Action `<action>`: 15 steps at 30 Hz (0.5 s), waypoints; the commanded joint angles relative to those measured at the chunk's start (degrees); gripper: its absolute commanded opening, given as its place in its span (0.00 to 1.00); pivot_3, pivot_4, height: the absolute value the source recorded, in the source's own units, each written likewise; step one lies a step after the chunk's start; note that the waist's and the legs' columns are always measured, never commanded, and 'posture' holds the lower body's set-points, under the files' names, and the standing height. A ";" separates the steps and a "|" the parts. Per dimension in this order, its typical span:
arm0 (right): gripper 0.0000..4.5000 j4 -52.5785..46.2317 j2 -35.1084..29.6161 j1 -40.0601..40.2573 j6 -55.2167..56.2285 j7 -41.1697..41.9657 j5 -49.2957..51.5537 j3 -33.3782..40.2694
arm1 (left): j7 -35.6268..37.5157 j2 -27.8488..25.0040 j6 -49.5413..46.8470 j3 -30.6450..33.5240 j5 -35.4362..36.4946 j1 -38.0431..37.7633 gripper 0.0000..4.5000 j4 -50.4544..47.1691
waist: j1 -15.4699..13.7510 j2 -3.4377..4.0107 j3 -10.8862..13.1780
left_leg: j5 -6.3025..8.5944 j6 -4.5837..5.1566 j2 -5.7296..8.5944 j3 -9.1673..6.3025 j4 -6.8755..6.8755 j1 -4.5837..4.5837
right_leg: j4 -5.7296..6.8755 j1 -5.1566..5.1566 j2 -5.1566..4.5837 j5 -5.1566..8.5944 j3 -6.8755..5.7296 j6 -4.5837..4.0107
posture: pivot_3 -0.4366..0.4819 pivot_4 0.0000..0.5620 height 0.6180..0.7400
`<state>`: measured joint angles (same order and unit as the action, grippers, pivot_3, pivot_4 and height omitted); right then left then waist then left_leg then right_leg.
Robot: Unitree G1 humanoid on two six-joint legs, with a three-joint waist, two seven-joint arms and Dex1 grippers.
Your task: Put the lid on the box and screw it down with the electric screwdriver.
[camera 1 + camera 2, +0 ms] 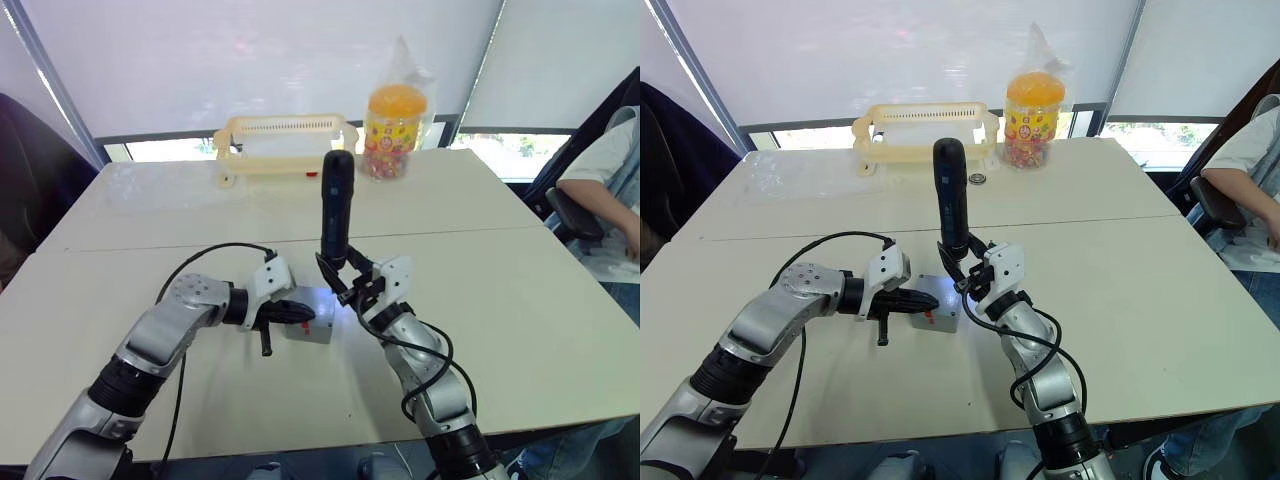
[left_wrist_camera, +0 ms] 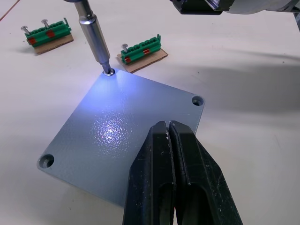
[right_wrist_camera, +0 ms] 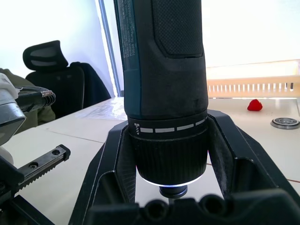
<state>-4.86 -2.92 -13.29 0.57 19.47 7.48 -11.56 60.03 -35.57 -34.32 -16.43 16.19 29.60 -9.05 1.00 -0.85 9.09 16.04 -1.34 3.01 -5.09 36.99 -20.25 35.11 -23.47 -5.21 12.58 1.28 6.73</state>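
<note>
My right hand (image 1: 345,280) is clamped on the electric screwdriver (image 1: 336,215), which stands nearly upright over the middle of the desk (image 1: 520,300). In the right wrist view the black fingers (image 3: 225,154) hug the tool's collar on both sides. The metal bit (image 2: 96,40) sits in a corner screw hole of the lid (image 2: 122,140), and the tool's light throws a bluish patch across the grey plate. The lid lies flat on top of the box (image 1: 938,312), just in front of me; a red mark shows on the box's side.

My left hand (image 2: 173,178) has its fingers pressed together, gripping nothing, tips resting on the lid near its edge.

Two green screw strips (image 2: 143,48) lie on the desk just beyond the lid. At the far edge: a cream basket (image 1: 285,148) and an orange-lidded jar (image 1: 392,130).
</note>
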 commanded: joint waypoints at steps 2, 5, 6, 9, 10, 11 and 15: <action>0.38 6.07 -1.06 4.07 -4.41 0.16 -1.70 -1.32 | 0.10 -0.21 -0.32 -0.08 -0.23 -0.33 0.01 -0.23 | 0.00 0.00 0.00 | 0.00 0.00 0.00 -0.01 0.00 0.00 | 0.00 0.00 0.00 0.02 0.00 -0.01 | 0.48 0.27 1.00; 0.38 6.16 -1.20 4.04 -4.25 0.19 -1.87 -1.37 | 0.06 -0.13 -0.57 -0.03 -0.06 -0.46 0.01 -0.19 | 0.00 0.00 0.00 | 0.01 0.00 0.00 -0.01 -0.01 0.00 | -0.01 0.00 -0.01 0.06 -0.01 -0.08 | 0.48 0.27 1.00; 0.38 6.20 -1.24 4.01 -4.19 0.21 -1.90 -1.36 | -0.02 -0.02 -0.78 0.07 0.13 -0.64 0.01 -0.06 | 0.00 0.00 0.00 | 0.01 0.00 0.00 -0.02 -0.01 0.00 | -0.01 0.00 -0.01 0.07 -0.01 -0.08 | 0.48 0.27 1.00; 0.38 6.29 -1.30 3.87 -4.06 0.20 -1.98 -1.31 | -0.15 0.25 -1.66 0.47 0.92 -1.23 0.01 0.46 | 0.00 0.00 0.00 | 0.01 -0.01 -0.01 -0.02 -0.01 -0.01 | -0.01 0.00 -0.02 0.09 -0.01 -0.07 | 0.48 0.27 1.00; 0.38 6.29 -1.31 3.85 -4.02 0.21 -2.00 -1.30 | -0.14 0.11 -1.60 0.35 0.82 -1.46 0.01 0.61 | 0.00 0.00 0.00 | 0.01 -0.01 -0.01 -0.02 -0.01 -0.01 | -0.02 0.00 -0.02 0.09 -0.01 -0.07 | 0.48 0.27 1.00; 0.38 6.28 -1.31 3.85 -4.00 0.20 -1.99 -1.29 | -0.12 -0.02 -1.53 0.23 0.72 -1.64 0.01 0.68 | 0.00 0.00 0.00 | 0.02 -0.01 -0.01 -0.02 -0.02 -0.01 | -0.02 0.00 -0.02 0.09 -0.01 -0.07 | 0.48 0.27 1.00; 0.38 6.36 -1.31 3.61 -3.59 0.06 -2.25 -1.32 | -0.07 -0.20 -1.23 -0.02 0.41 -1.96 0.01 0.85 | -0.01 -0.01 -0.01 | 0.02 -0.01 -0.01 -0.03 -0.02 -0.01 | -0.03 0.00 -0.04 0.11 -0.03 -0.08 | 0.48 0.27 1.00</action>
<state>-4.84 -3.28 -13.23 0.58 19.48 7.01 -11.85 59.74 -35.35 -34.80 -16.00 16.99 28.86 -9.00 0.99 -0.86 9.09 16.07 -1.36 3.00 -5.13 36.97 -20.26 35.07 -23.46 -5.25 12.69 1.25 6.64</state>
